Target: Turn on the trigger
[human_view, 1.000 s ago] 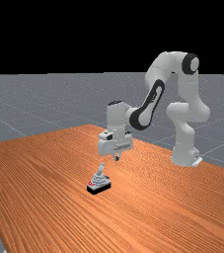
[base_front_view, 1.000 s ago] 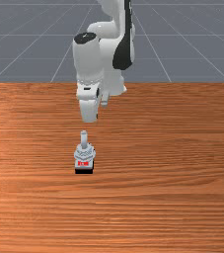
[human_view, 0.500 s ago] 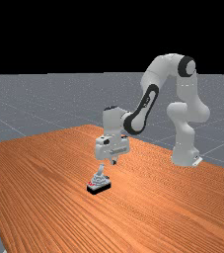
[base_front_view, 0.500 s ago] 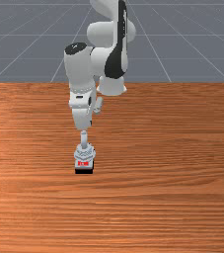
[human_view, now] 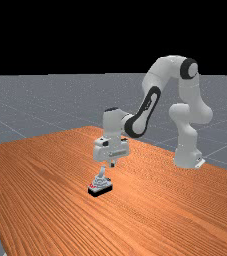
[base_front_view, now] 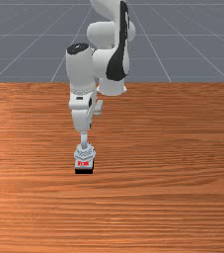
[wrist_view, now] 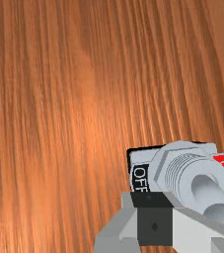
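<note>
Hovering with its tips pressed together, the white-and-grey gripper [human_view: 112,164] is near the grey, black-based toggle switch [human_view: 101,183] on the orange-brown wooden worktop [human_view: 45,175]; approach nearly done, I'd say, flipping still left.

My arm [human_view: 157,75] wears smooth, rounded white shells. A black strip [human_view: 151,96] with pale markings runs along it, and a black ring [human_view: 184,69] frames a light disc [human_view: 192,70]. My pale grey fingers [wrist_view: 145,227] end in dark, squared tips bearing a small black diamond [wrist_view: 154,226].
</note>
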`<state>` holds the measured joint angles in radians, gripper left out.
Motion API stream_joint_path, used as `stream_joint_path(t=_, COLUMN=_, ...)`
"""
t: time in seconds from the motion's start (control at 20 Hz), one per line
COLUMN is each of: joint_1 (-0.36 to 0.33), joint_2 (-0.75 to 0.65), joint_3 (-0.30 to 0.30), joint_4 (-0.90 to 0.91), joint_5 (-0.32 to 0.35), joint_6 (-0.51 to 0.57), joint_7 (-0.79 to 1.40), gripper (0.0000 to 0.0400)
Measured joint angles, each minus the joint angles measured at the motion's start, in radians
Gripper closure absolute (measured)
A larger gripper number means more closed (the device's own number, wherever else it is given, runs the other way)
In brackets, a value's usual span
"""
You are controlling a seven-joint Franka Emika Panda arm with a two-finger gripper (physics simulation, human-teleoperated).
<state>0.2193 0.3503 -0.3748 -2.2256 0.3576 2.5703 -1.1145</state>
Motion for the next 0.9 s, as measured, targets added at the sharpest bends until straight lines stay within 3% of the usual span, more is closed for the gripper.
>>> stream_joint_path(t=0.1, joint_1=-0.013, joint_2=0.05, joint_3=0.012, joint_4=0.08, joint_5=0.015, joint_6=-0.021, joint_7=0.0, gripper=0.04)
stream_joint_path(t=0.2, joint_1=-0.022, joint_2=0.076, joint_3=0.011, joint_4=0.161, joint_5=0.008, joint_6=-0.109, joint_7=0.017, gripper=0.04)
stream_joint_path(t=0.3, joint_1=-0.031, joint_2=0.092, joint_3=0.047, joint_4=0.172, joint_5=0.06, joint_6=-0.023, joint_7=-0.02, gripper=0.04)
stream_joint_path(t=0.35, joint_1=-0.038, joint_2=0.143, joint_3=0.045, joint_4=0.277, joint_5=-0.002, joint_6=-0.159, joint_7=-0.062, gripper=0.04)
stream_joint_path(t=0.55, joint_1=-0.067, joint_2=0.269, joint_3=0.062, joint_4=0.494, joint_5=0.0, joint_6=-0.248, joint_7=-0.043, gripper=0.04)
stream_joint_path(t=0.6, joint_1=-0.066, joint_2=0.324, joint_3=0.046, joint_4=0.598, joint_5=-0.009, joint_6=-0.36, joint_7=0.051, gripper=0.04)
stream_joint_path(t=0.7, joint_1=-0.08, joint_2=0.377, joint_3=0.048, joint_4=0.699, joint_5=-0.017, joint_6=-0.44, joint_7=0.069, gripper=0.04)
stream_joint_path(t=0.75, joint_1=-0.056, joint_2=0.322, joint_3=0.039, joint_4=0.578, joint_5=0.014, joint_6=-0.293, joint_7=0.096, gripper=0.04)
stream_joint_path(t=0.85, joint_1=-0.048, joint_2=0.283, joint_3=0.038, joint_4=0.511, joint_5=0.011, joint_6=-0.265, joint_7=0.075, gripper=0.04)
stream_joint_path(t=0.9, joint_1=-0.015, joint_2=0.255, joint_3=0.01, joint_4=0.454, joint_5=-0.041, joint_6=-0.23, joint_7=0.08, gripper=0.04)
